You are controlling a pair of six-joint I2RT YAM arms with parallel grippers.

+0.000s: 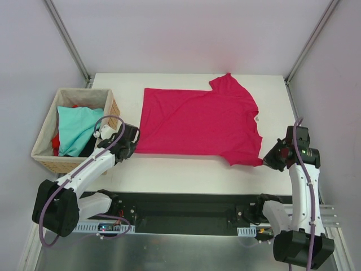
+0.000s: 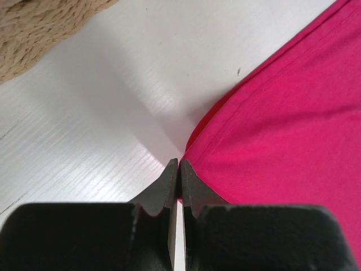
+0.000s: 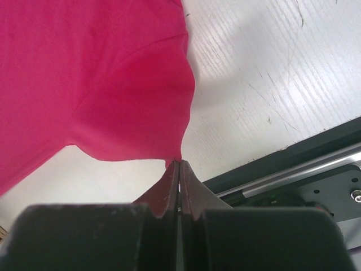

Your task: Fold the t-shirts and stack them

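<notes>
White laminate table (image 1: 186,169) carries the largest piece of work, the crimson-magenta tee (image 1: 197,121), which lies spread flat across the middle with its hem toward the left and its collar toward the right, one sleeve pointing to the far edge and the other to the near edge; no fold shows in it yet. At the table's left end sits the wicker basket (image 1: 46,131), and in it the teal tee (image 1: 76,127) is heaped on top of the red tee (image 1: 56,142), both crumpled, beside a dark cloth I cannot identify. The left gripper (image 2: 179,164) has its fingers pressed together on the near hem corner of the crimson-magenta tee, and the right gripper (image 3: 179,164) is pinched likewise on the tip of the near sleeve. By my reading the task is barely begun: the first fold of the first shirt is only being set up, nothing is stacked, and two shirts wait in the basket. Counted: one table, one basket, three tees in view, one laid out and two unsorted, and two grippers, both clamped on the same shirt
</notes>
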